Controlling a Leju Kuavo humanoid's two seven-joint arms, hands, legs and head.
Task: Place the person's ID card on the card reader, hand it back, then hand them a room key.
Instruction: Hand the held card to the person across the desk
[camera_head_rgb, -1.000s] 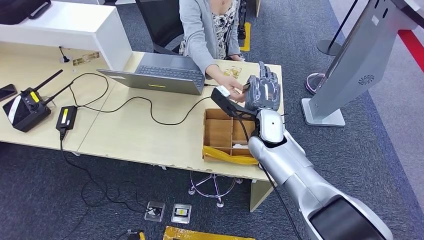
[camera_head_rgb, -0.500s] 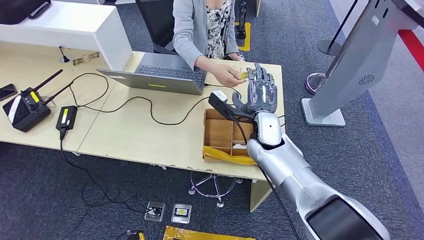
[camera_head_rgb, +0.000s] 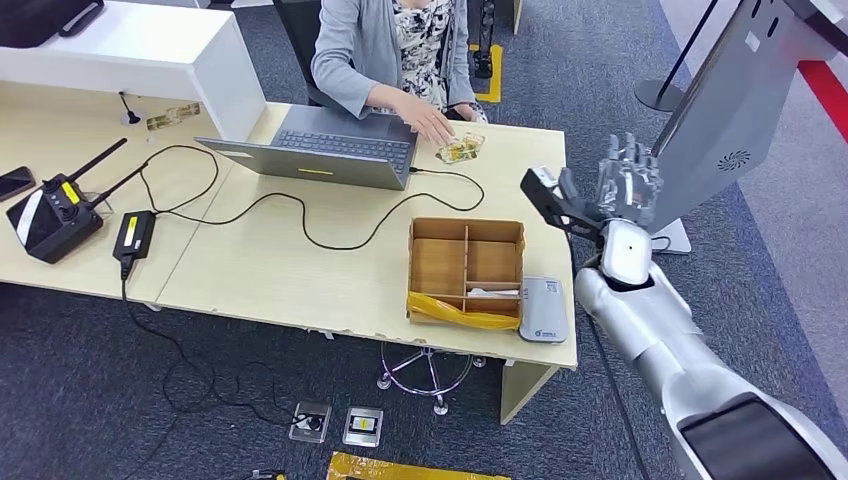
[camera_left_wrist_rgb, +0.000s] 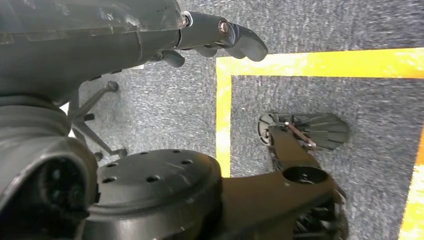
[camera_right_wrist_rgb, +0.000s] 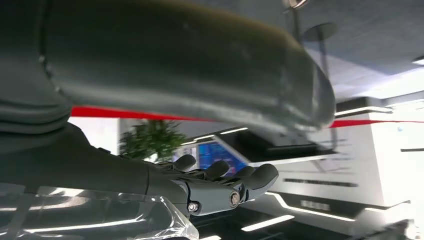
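Observation:
My right hand (camera_head_rgb: 628, 183) is raised beyond the table's right edge, fingers spread upward and holding nothing; the right wrist view shows its fingers (camera_right_wrist_rgb: 226, 186) straight and bare. The grey card reader (camera_head_rgb: 543, 309) lies at the table's front right corner with no card on it. Beside it stands a cardboard compartment box (camera_head_rgb: 440, 264) with a white card (camera_head_rgb: 492, 292) and a yellow strip (camera_head_rgb: 458, 312) in its front part. The person's hand (camera_head_rgb: 430, 124) rests by the laptop, next to a small yellowish item (camera_head_rgb: 462, 150) on the table. My left hand (camera_left_wrist_rgb: 220, 34) hangs over the floor, fingers extended and apart.
An open laptop (camera_head_rgb: 325, 153) sits in front of the person, with a black cable (camera_head_rgb: 300, 215) running across the table. A radio controller (camera_head_rgb: 50, 215) and a power brick (camera_head_rgb: 132, 235) lie at the left. A grey kiosk stand (camera_head_rgb: 700, 120) rises close behind my right hand.
My right hand has drawn back from the person's hand, moving right past the table edge and uncovering the card reader. The person has pulled their arm back toward the laptop.

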